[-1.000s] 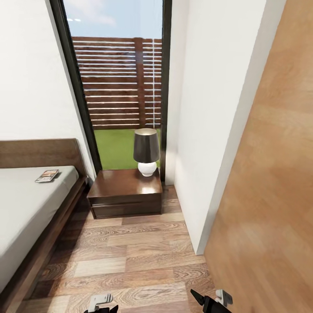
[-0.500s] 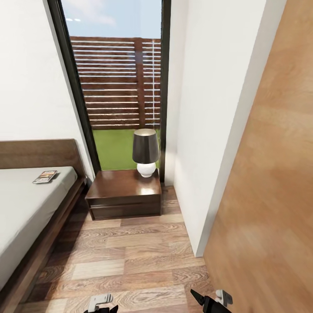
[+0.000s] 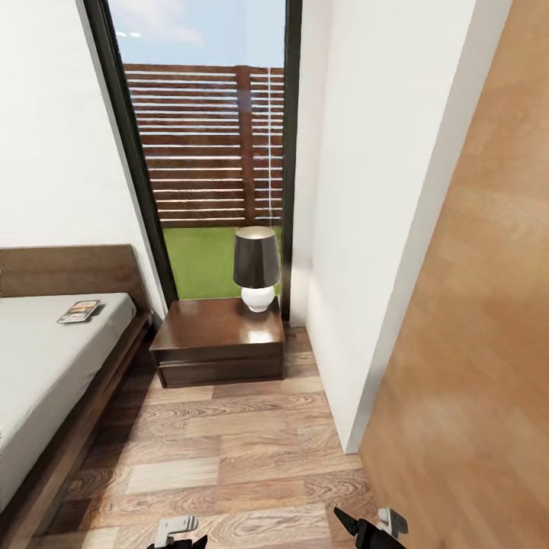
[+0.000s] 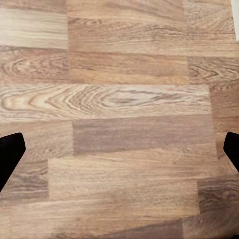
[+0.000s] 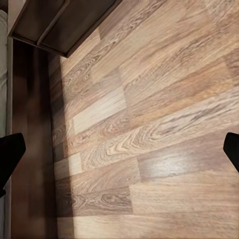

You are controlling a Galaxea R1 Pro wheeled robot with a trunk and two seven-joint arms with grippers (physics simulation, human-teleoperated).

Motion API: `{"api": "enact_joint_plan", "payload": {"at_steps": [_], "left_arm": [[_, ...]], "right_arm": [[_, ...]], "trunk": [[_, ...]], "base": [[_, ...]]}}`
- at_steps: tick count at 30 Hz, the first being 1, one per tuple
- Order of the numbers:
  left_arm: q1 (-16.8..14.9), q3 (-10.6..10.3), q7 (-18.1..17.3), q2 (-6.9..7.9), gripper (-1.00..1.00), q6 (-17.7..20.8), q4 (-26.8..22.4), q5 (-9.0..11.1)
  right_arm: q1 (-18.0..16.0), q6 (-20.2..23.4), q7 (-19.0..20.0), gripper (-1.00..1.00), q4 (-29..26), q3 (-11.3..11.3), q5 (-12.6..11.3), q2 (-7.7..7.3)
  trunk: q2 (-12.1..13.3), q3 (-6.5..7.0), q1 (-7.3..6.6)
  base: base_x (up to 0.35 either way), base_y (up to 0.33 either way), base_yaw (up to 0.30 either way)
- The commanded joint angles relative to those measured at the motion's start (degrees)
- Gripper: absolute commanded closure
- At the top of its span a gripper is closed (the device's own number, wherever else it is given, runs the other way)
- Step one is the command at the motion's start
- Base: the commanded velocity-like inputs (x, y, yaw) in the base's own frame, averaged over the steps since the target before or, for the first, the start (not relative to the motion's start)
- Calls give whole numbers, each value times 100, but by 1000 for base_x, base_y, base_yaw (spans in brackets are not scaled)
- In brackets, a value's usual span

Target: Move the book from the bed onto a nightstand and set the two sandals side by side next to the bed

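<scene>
Ahead, at twelve o'clock in the head view: tall dark-framed window (image 3: 213,152) giving onto green lawn (image 3: 202,259) and slatted brown fence (image 3: 206,145); below it, low dark reddish-brown nightstand (image 3: 217,343) with one drawer, standing on wood-plank floor (image 3: 229,450); on its top toward one o'clock, lamp (image 3: 257,267) with dark shade and round white base, upright, near the back edge; rest of the top bare and glossy. Off at nine to ten o'clock: bed (image 3: 46,366) with pale grey-white mattress, dark wooden frame and headboard against the white wall; book (image 3: 79,310) lying flat on the mattress near the headboard end, close to the mattress edge facing the nightstand, well apart from both grippers; narrow gap of floor between bed frame and nightstand. At three o'clock: white wall corner (image 3: 366,229), then broad light-wood panel (image 3: 473,343) reaching down to the picture's lower edge. At six o'clock, barely inside the head view: left gripper (image 3: 178,534) and right gripper (image 3: 374,528), low over the planks. Left wrist view: dark fingertips (image 4: 10,154) far apart at the two sides, wide, holding nothing, bare planks between. Right wrist view: fingertips (image 5: 10,152) likewise spread wide and empty; floor between, nightstand corner (image 5: 59,25) and dark bed frame (image 5: 30,124) beyond.
</scene>
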Motion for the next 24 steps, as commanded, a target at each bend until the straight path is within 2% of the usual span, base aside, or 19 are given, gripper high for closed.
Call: {"api": "enact_joint_plan", "payload": {"at_steps": [1, 15, 24], "left_arm": [[-4, 49, -15, 2, -100, -17, 4, -51], [-4, 49, -15, 2, -100, -17, 4, -51], [-4, 49, -15, 2, -100, -17, 4, -51]], "right_arm": [[-10, -48, 24, -100, 26, 9, -5, -2], [-10, -48, 25, -100, 26, 9, -5, -4], [-10, -48, 24, -100, 26, 9, -5, -1]], "trunk": [[-3, -5, 0], [-3, -5, 0], [-3, -5, 0]], "base": [[16, 11, 94], [3, 2, 198], [0, 0, 46]]}}
